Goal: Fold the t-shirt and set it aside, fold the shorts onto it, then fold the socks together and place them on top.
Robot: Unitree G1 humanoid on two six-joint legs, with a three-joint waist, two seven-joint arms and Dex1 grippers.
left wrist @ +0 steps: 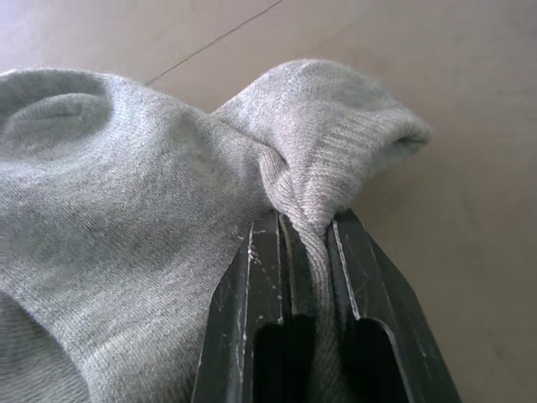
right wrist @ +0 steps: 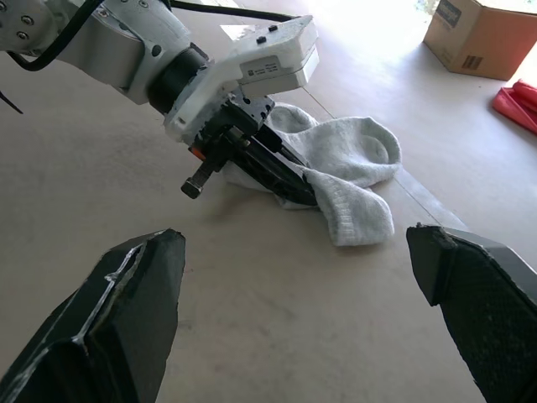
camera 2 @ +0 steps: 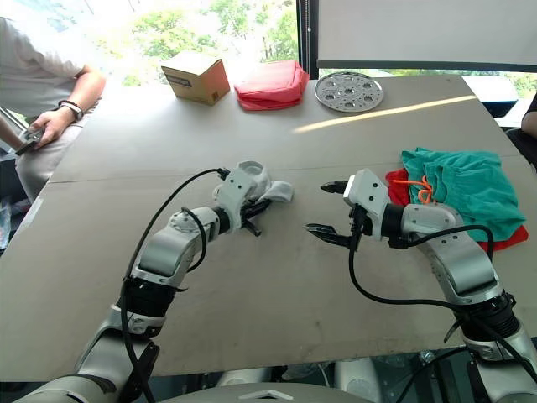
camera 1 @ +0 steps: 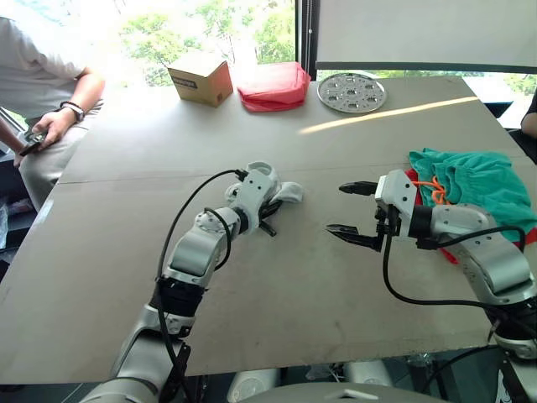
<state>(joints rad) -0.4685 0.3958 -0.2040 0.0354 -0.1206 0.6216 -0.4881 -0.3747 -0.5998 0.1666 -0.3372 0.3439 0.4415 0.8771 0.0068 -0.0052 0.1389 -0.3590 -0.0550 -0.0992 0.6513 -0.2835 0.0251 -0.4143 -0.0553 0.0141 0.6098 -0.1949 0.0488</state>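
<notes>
From the head we see the socks (camera 1: 285,193) mid-table, well apart from the shorts (camera 1: 470,180), which lie folded over the t-shirt (camera 2: 397,180). Our left gripper (camera 1: 270,214) is clamped on the socks; our right gripper (camera 1: 357,214) hangs spread wide between socks and shorts.

In the left wrist view, our fingers (left wrist: 260,277) pinch a cuff fold tightly.

In the right wrist view, the loose cuff end faces us; we judge we should grasp it, fold it over squarely, then carry both to the shorts.

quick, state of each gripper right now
Left gripper: shut on the socks, pinching a fold of grey fabric.
Right gripper: open, holding nothing, facing the socks.
</notes>
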